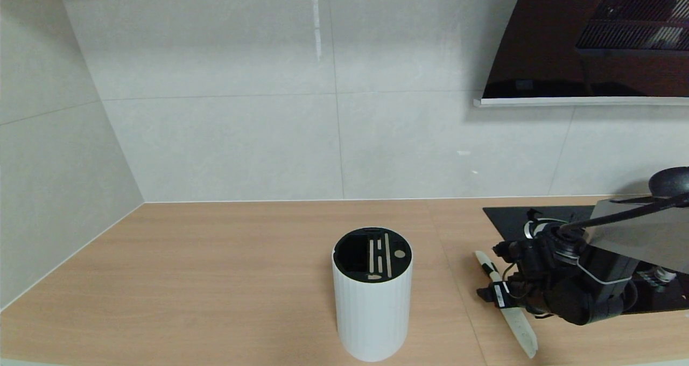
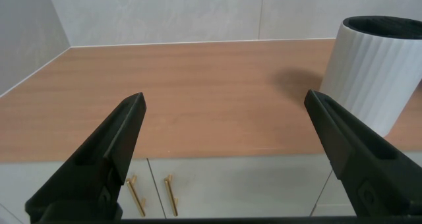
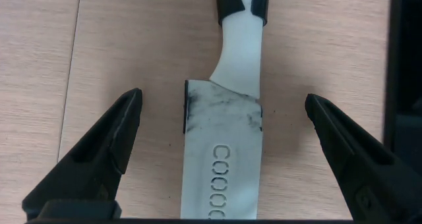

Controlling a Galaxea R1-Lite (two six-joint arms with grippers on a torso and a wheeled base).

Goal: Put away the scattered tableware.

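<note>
- Raised lettering runs along the blade of the white knife [image 3: 224,158], which lies toward the front right corner of the tabletop [image 3: 132,39]; only part of it is visible.

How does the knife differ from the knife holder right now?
The knife lies flat on the counter; the knife holder stands upright. The knife is thin and flat; the knife holder is a ribbed cylinder with a slotted black top. The right end effector hovers open over the knife, apart from the knife holder. Both are white with black parts.
</note>
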